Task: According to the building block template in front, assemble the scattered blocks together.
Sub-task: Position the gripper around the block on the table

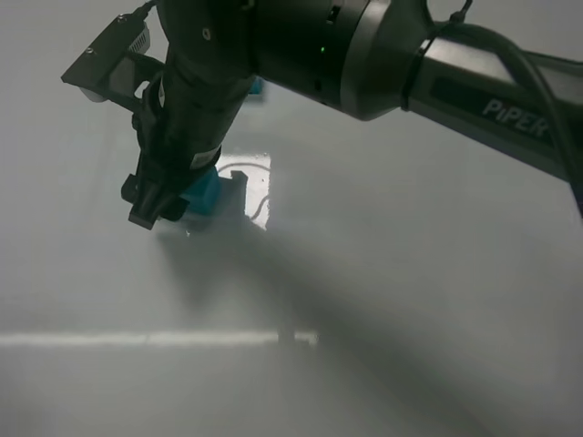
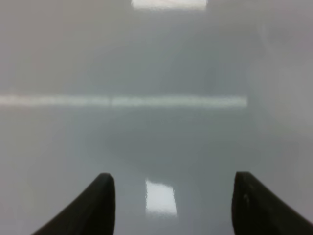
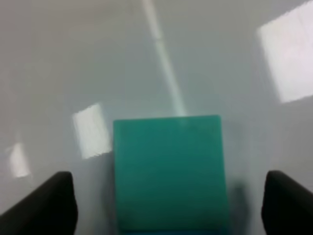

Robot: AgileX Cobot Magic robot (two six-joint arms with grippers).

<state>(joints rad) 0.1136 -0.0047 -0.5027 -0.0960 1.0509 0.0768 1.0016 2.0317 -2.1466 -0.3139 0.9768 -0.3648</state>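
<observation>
From the high camera we see a glossy grey tabletop [image 1: 410, 273] with open surface to the right. The right pincer [image 1: 157, 208] is low on the left, with a cyan-blue cube [image 1: 204, 193] just beside it. The left wrist view shows the left pincer [image 2: 173, 196] spread wide over bare surface. The right wrist view shows a teal-green cube [image 3: 168, 171] between that pincer's parted jaws, clear of both.

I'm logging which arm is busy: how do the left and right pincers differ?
The right pincer straddles a green block, gaps either side; the left pincer has only bare table between its fingers. The right shows in the high view, reaching across to the left; the left does not. Both are open, gripping nothing.
</observation>
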